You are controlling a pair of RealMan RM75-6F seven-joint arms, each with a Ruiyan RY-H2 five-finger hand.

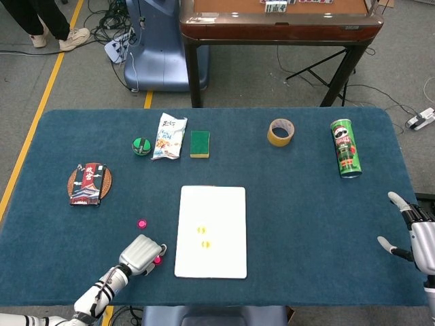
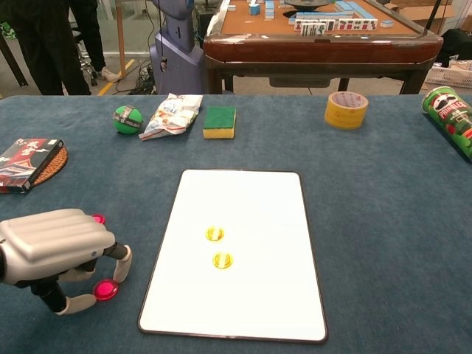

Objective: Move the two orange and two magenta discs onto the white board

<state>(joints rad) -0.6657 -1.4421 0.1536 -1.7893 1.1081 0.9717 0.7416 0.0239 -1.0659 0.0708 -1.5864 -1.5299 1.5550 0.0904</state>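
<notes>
- White board lies flat mid-desk, long axis running front to back; two orange discs lie on it.
- Left hand: fingers bracket one magenta disc on the desk; grip unclear.
- Other magenta disc lies left of the board.
- Right hand: fingers spread, empty.

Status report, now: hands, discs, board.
Left hand closing round near magenta disc, not lifted. Right hand open, idle. Both orange discs on white board; far magenta disc on cloth. Path clear.
</notes>
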